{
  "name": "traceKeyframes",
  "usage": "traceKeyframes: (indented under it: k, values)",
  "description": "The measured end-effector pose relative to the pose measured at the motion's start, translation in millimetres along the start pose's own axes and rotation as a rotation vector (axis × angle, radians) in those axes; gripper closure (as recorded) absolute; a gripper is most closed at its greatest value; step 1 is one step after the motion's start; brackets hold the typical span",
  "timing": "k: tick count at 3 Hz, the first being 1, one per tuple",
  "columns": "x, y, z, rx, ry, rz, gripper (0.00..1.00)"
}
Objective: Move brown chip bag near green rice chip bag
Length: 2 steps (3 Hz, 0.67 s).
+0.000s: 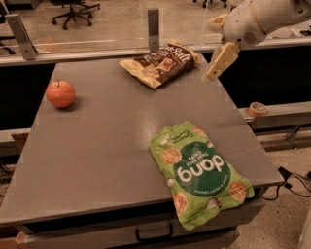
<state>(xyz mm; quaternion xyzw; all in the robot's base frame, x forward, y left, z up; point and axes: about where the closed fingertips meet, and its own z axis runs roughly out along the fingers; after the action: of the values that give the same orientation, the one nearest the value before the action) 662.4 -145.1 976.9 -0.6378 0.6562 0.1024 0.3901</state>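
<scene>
Grey and matte, the table (97,146) fills most of the view, with a pale floor and an office chair (73,9) behind a low rail at its far edge. The brown chip bag (158,65) lies crinkled at the far edge of the table, right of centre, just in front of an upright post (154,26). The green rice chip bag (199,172) lies flat at the near right corner, its lower end hanging over the table's front edge, with its lettering upside down from this view. The two bags are well apart, with bare table between them. A red apple (60,93) sits alone on the left side, far from both bags.

The tool (210,48) hangs in the air at the upper right, just beside the right end of the brown chip bag and not touching it. Its two cream fingers (221,58) are spread apart with nothing between them. A roll of tape (257,108) rests on a ledge to the right of the table.
</scene>
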Motion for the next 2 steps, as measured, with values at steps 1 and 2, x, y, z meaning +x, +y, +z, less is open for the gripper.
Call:
traceKeyframes:
  k: [1,2]
  values:
    - [0.0,0.0,0.1,0.0,0.0,0.0,0.0]
    - [2.6,-3.9,7.4,0.009,-0.021,0.022,0.0]
